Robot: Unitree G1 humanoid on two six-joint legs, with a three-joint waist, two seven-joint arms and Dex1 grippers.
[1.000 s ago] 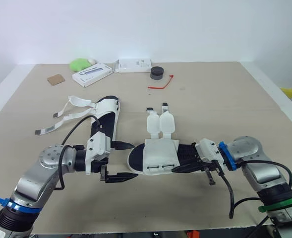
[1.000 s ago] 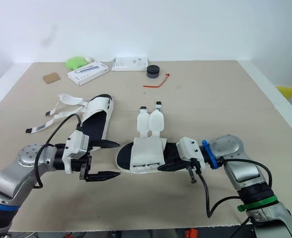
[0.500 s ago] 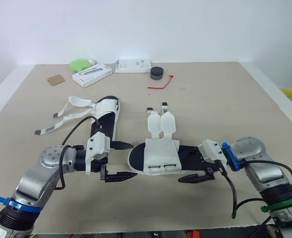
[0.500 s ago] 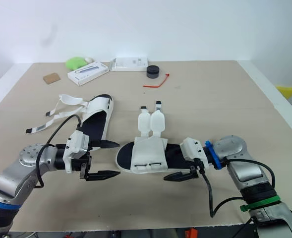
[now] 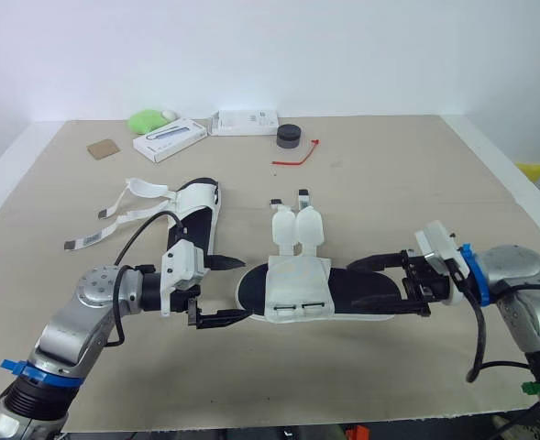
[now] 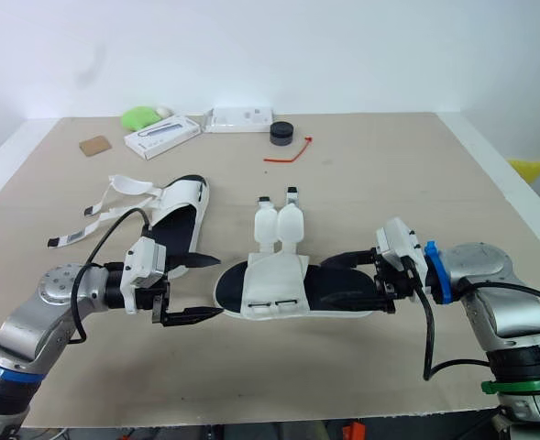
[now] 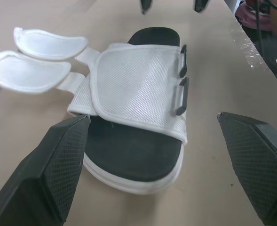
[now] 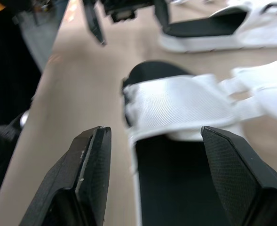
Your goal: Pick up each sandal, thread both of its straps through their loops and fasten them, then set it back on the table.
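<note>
Print on far white flat box [image 5: 169, 139] unreadable. Wide open, empty, left gripper [image 5: 248, 290] and right gripper [image 5: 352, 284] bracket white-strapped white-soled sandal [image 5: 297, 289] mid-table. Open beige tabletop [image 5: 389, 183] rightward.

White mesh sandal [image 7: 138, 89], black footbed [image 7: 129, 153] (loops [image 7: 181, 96] black too), tan table [image 5: 389, 183]

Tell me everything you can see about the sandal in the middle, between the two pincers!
The sandal lies flat on the table, sole down. It has a black footbed, a white sole and a wide white upper that looks like mesh. Two white straps with black tips lie unfastened on its far side; two black loops on its near edge are unthreaded. The open left pincer flanks one end, the open right pincer the other; whether either touches it is unclear.
</note>
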